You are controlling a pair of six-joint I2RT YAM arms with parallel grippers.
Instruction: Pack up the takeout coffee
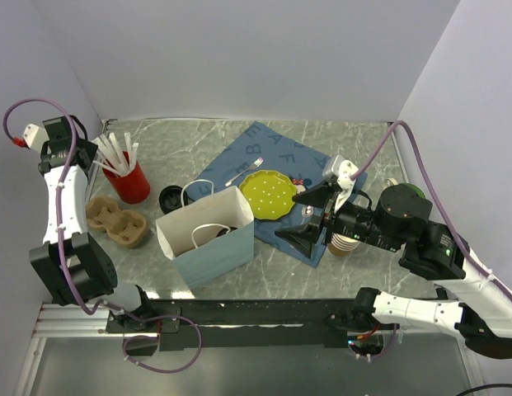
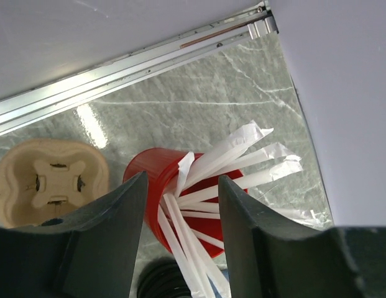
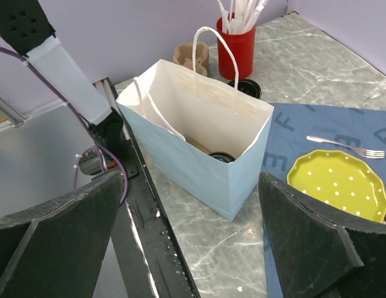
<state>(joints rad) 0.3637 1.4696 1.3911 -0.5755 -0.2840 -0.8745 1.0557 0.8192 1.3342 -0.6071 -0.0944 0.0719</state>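
The takeout coffee (image 3: 221, 158) stands inside the light blue paper bag (image 3: 199, 164); only its black lid and a bit of tan side show over the bag's rim. In the top view it is a dark spot (image 1: 224, 232) inside the bag (image 1: 208, 247). My right gripper (image 1: 302, 219) is open and empty, just right of the bag and above the table; in its wrist view (image 3: 189, 186) its jaws stand wide apart on either side of the bag's near corner. My left gripper (image 2: 181, 181) is half open, closing and still empty, just above the red cup (image 2: 149, 174) of white straws.
A loose black lid (image 1: 171, 196) lies behind the bag beside the red cup (image 1: 132, 185). A tan cup carrier (image 1: 117, 221) sits at the left. A yellow plate (image 1: 268, 195) and a fork (image 1: 243, 172) lie on a blue cloth (image 1: 264, 147). Stacked paper cups (image 1: 344, 244) stand under my right arm.
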